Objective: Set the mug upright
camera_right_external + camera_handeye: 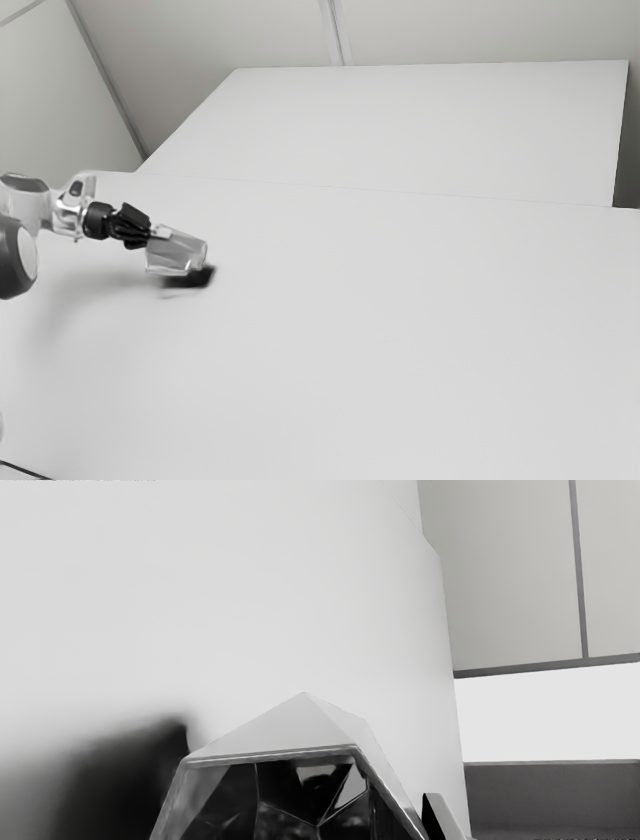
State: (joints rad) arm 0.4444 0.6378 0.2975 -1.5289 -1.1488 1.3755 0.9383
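Against white counter, see glossy grey faceted mug tilted at black two-finger hand; can't tell if grasping.

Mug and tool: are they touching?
Touching: in the exterior view, the tool laps over the rim of the mug; in the wrist view, it meets the outer side.

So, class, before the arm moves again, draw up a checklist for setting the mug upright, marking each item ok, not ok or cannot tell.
1. Mug upright: not ok, it is tipped over.
2. Pincer at the mug: ok, beside one end.
3. Open end located: ok, the wrist view shows the rim facing the hand.
4. Firm hold on the mug: cannot tell.
5. Mug touching the table: cannot tell, though a dark shadow lies close beneath.
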